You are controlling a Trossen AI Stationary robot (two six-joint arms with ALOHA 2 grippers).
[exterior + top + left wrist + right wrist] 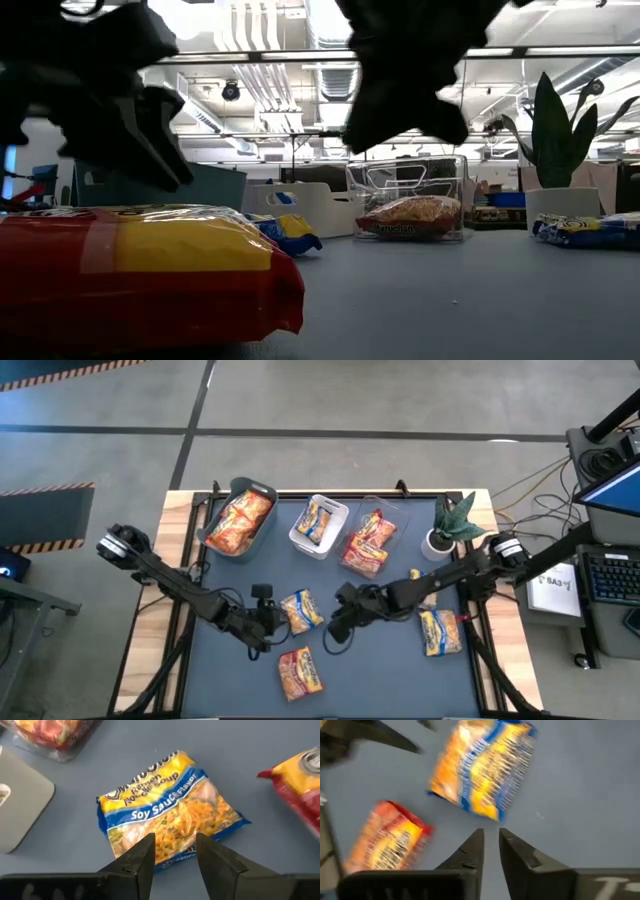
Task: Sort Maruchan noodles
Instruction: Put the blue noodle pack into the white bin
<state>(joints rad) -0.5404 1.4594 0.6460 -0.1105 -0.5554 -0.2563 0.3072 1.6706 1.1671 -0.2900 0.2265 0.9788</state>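
**Both grippers poised at the blue-and-yellow packet, mid-table**

High view: My left gripper [268, 622] and right gripper [335, 622] flank the blue-and-yellow Soy Sauce packet [301, 610] lying flat at the table's centre. An orange-red packet [299, 672] lies nearer the front edge; another blue-and-yellow packet [439, 631] lies to the right. The grey-green bin [258, 530] holds orange-red packets, the white bin [334, 530] a blue-and-yellow one, the clear bin [392, 530] orange-red ones. A potted plant [448, 525] stands beside the clear bin.

Low view: The orange-red packet [140, 265] fills the foreground; both grippers hang above the table surface, off the packets.

Left wrist view: My fingers [140, 862] stand slightly spread just over the Soy Sauce packet [167, 807], pinching nothing.

Right wrist view: My fingers [470, 855] are nearly pressed together, a narrow gap remaining, empty, near the same packet [482, 767].
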